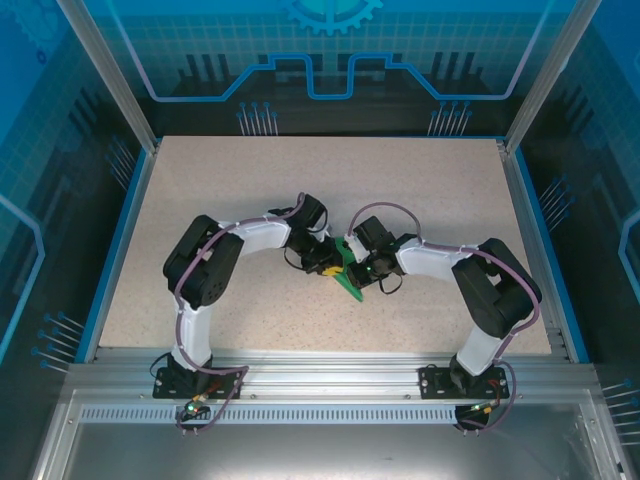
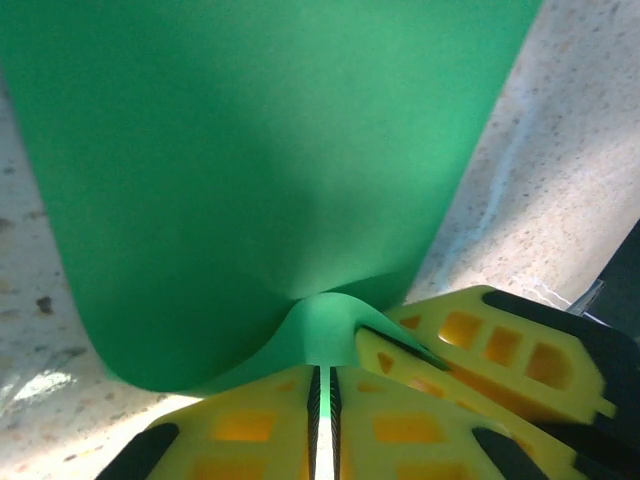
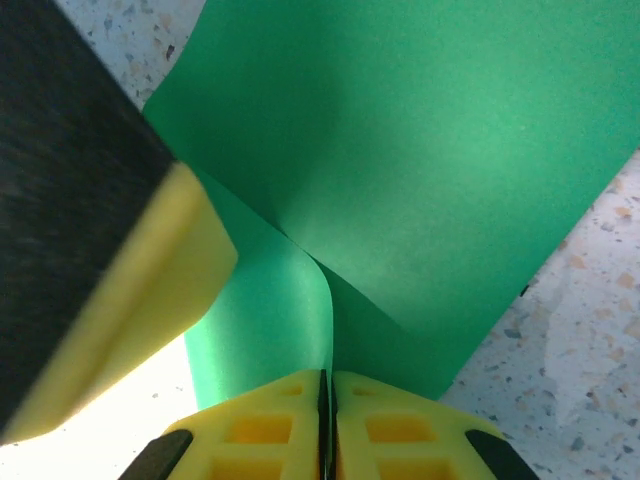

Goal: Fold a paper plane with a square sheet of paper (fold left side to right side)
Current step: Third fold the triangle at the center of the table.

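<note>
Top external shows the square sheet of paper (image 1: pixel 351 282) near the middle of the table (image 1: pixel 420 180), between both arms' tips. Close up, the left gripper (image 2: pixel 322 372) has the sheet's curled edge between slightly open yellow fingers, and the right gripper (image 3: pixel 328 376) is clamped on it alongside.

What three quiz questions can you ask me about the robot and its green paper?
1. What colour is the sheet of paper?
2. True or false: the left gripper is shut on the paper's edge.
3. Pick one. The right gripper is: A) wide open, B) shut on the paper, C) holding a cup.

Key: 1) green. 2) false. 3) B.
</note>
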Action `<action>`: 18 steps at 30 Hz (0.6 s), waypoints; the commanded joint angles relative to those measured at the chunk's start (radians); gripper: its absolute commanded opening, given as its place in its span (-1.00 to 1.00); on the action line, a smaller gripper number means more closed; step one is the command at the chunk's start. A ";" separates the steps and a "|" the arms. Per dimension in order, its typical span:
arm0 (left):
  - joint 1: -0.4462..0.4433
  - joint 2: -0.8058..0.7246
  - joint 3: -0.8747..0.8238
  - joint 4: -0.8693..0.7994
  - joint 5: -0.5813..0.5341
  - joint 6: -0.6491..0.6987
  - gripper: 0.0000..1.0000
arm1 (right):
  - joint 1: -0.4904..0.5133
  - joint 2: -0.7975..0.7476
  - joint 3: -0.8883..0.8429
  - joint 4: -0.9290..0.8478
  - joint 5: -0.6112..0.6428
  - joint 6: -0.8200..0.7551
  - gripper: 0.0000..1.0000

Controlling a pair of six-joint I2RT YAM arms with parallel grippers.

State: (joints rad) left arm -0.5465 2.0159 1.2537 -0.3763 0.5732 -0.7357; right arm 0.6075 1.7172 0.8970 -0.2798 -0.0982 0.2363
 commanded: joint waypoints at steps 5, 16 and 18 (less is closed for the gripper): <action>-0.006 0.030 -0.007 -0.029 -0.052 0.002 -0.70 | -0.008 0.036 -0.012 -0.036 0.001 0.011 -0.79; -0.007 0.060 -0.057 -0.048 -0.105 0.025 -0.71 | -0.011 0.006 0.005 -0.052 -0.003 0.017 -0.62; -0.007 0.062 -0.066 -0.048 -0.113 0.025 -0.71 | -0.020 -0.023 0.016 -0.063 -0.012 0.024 -0.53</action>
State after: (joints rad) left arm -0.5472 2.0377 1.2396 -0.3691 0.5362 -0.7269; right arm 0.6075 1.7145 0.8986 -0.2821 -0.1143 0.2489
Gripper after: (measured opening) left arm 0.145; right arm 0.229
